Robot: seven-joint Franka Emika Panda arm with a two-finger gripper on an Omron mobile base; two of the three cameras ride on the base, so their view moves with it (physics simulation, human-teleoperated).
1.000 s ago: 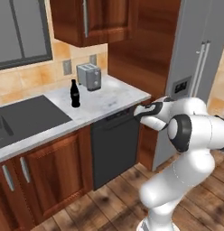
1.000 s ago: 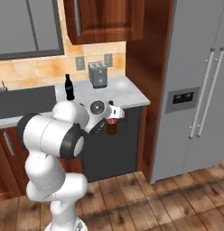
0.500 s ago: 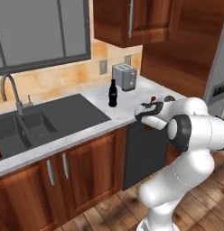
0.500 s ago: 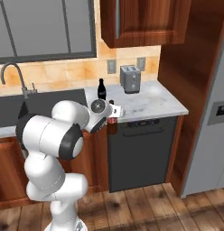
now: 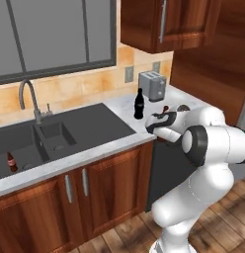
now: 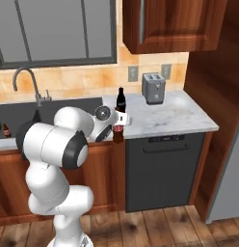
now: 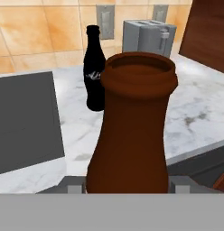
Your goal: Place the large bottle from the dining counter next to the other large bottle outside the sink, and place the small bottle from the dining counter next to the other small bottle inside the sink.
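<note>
- While the arm reaches across the front edge of the marble worktop (image 6: 179,118), the gripper (image 6: 116,129) is clamped on the large bottle (image 6: 118,132) — brown body, red label — carried upright just in front of that edge.
- From the hand view the brown bottle's neck (image 7: 132,126) rises close between the fingers, its mouth uppermost.
- Behind it the other large bottle (image 5: 139,104) stands upright on the worktop, just right of the sink (image 5: 70,133) and near the toaster (image 5: 152,85).
- Down in the basin's left part stands a small bottle (image 5: 11,161) — upright, well apart from the tap (image 5: 28,99).
</note>
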